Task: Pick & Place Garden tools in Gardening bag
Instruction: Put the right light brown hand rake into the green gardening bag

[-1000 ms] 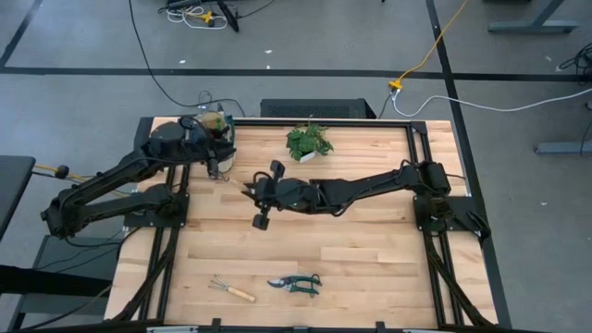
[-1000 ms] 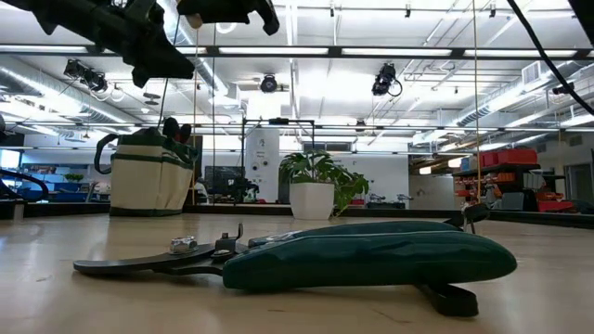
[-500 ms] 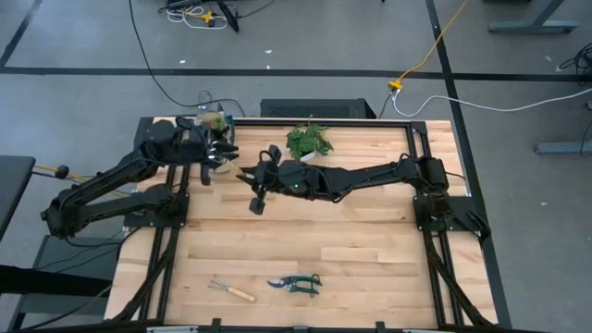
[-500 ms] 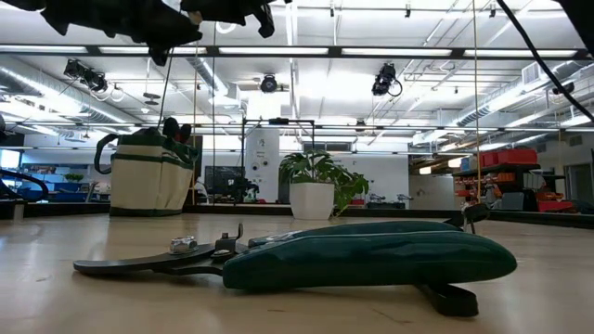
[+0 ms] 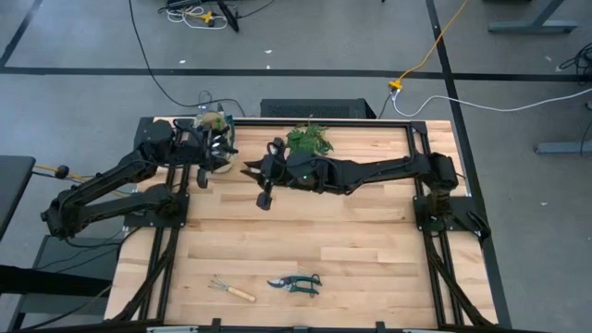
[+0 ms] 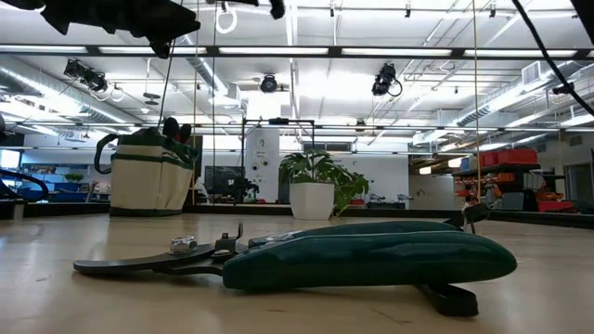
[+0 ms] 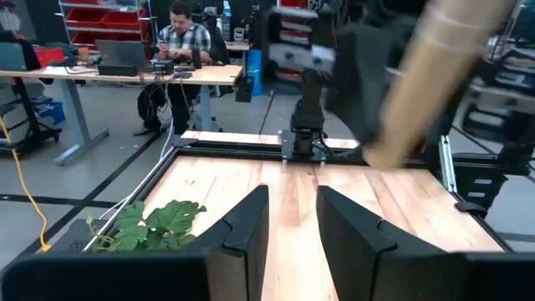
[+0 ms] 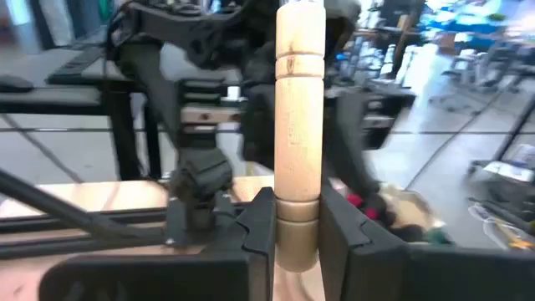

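Note:
My right gripper (image 5: 250, 172) is high over the far left part of the table, just right of the beige gardening bag (image 5: 218, 129), and is shut on a wooden-handled tool (image 8: 298, 109). My left gripper (image 5: 222, 150) is open and empty right beside the bag, facing the right arm. In the left wrist view the wooden handle (image 7: 435, 75) shows close ahead, above the fingers. The teal-handled pruning shears (image 5: 296, 283) and a small wooden-handled hand rake (image 5: 231, 290) lie flat near the table's front edge. The bag (image 6: 148, 176) stands upright with things in it. My right gripper pinches the tool's wooden handle (image 8: 298, 219) between its two fingers (image 8: 257, 227). The handle stands upright, across the fingers, rising above them. The tool is lifted clear of the table. Its working end is hidden behind the gripper.
A leafy plant in a white pot (image 5: 308, 141) stands at the far edge, beside the right arm's forearm. The two grippers are close together near the bag. The middle of the wooden table (image 5: 351, 240) is bare. A person sits at a desk beyond the table (image 7: 185, 33).
My right gripper has carried the wooden-handled tool up and toward the table's far edge, closer to the bag. My left gripper has risen and gone a little toward the front edge, beside the bag. The shears and the rake have stayed where they were.

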